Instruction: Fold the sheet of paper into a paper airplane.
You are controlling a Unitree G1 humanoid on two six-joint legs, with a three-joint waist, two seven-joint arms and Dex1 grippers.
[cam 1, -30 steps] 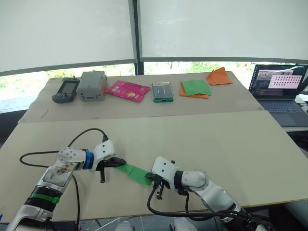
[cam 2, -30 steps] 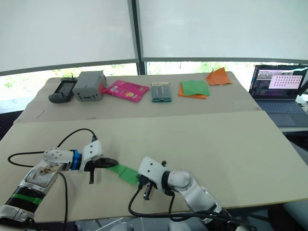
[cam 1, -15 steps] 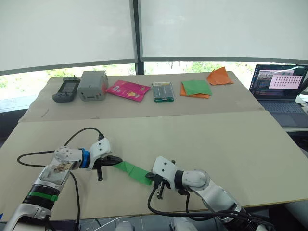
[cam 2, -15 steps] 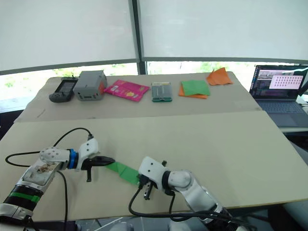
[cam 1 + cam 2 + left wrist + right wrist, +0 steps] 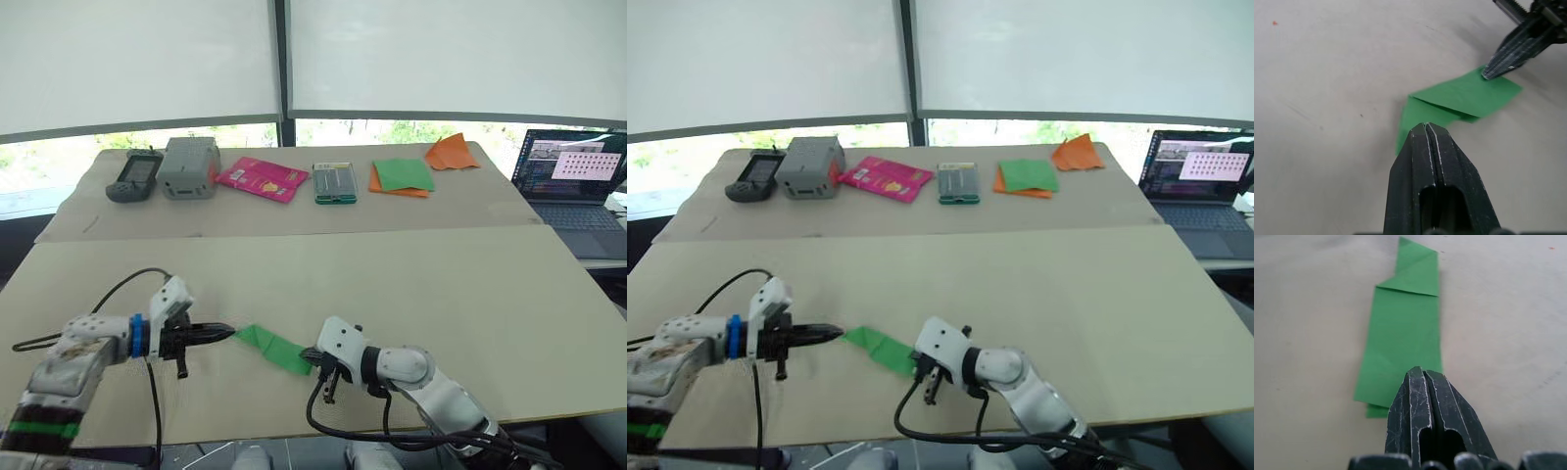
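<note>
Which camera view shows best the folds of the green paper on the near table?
The right wrist view: the folded green paper lies lengthwise with its creases plain. The left wrist view shows it partly behind the left gripper. The eye views show a small strip.

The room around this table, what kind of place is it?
Probably a lab or office test space: a laptop with its screen on sits on a side desk, roller blinds cover wide windows, and a handheld device lies on the far table.
</note>
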